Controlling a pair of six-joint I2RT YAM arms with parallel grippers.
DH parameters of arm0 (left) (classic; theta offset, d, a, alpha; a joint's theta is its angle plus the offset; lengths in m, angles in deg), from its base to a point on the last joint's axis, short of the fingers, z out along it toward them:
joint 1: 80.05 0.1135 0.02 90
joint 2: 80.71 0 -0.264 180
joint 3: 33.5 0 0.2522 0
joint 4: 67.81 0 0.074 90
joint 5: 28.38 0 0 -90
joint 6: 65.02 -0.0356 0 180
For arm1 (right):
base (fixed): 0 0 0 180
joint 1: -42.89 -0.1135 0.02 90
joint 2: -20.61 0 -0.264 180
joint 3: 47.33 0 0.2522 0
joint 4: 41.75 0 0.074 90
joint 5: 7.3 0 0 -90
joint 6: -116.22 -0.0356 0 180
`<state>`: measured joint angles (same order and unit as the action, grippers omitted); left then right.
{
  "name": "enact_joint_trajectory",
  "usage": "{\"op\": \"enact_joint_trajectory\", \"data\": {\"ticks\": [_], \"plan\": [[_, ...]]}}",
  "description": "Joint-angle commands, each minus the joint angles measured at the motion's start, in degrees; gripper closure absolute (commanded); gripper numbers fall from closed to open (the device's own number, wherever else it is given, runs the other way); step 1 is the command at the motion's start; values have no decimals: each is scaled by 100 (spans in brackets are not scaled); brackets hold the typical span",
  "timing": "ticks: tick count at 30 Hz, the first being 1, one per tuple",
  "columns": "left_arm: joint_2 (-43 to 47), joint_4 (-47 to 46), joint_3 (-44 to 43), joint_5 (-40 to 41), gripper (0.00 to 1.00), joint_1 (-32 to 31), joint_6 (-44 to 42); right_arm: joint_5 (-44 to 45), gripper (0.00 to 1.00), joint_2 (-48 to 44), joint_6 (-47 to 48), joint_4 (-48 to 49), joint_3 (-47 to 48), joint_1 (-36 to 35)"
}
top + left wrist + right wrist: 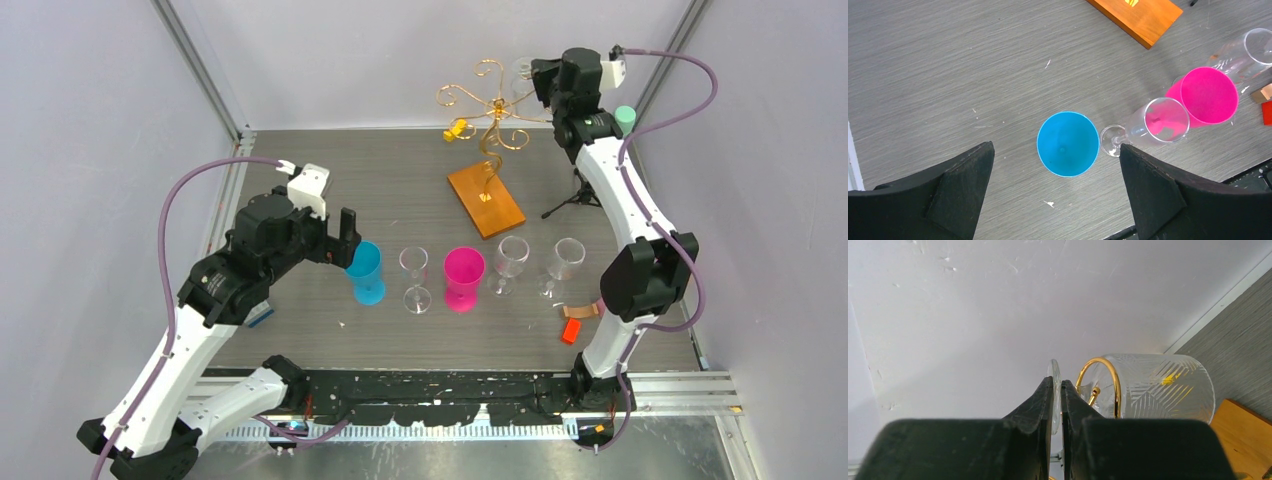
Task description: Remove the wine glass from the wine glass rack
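right gripper [1057, 386] nearly closed, fingers pinching thin foot disc of wine glass [1158, 387], clear leaf-patterned bowl, hanging upside down, stem in gold scroll loop at top of wine glass rack [488, 112] at table's far side, left gripper [1055, 148] spread wide over blue cup [1068, 144], holding nothing

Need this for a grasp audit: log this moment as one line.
right gripper: shut on wine glass foot | wine glass: hanging on wine glass rack | left gripper: open over blue cup
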<state>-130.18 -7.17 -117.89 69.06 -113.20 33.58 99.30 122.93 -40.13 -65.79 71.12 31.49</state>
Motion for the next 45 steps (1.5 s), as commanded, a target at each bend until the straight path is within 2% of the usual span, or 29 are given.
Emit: {"op": "enact_joint_trajectory", "data": {"ticks": [1,11,26,45], "plan": [[12,-323,-8,-93,0,-12,53,165,100,-509,-177,778,47,52],[5,-325,-25,-103,0,-16,69,200,100,-456,-259,711,1,236],[29,-300,-13,-55,0,-16,63,368,100,-46,-504,269,470,452],[10,-337,21,-67,0,-11,70,352,100,-697,-772,219,-89,450]]}}
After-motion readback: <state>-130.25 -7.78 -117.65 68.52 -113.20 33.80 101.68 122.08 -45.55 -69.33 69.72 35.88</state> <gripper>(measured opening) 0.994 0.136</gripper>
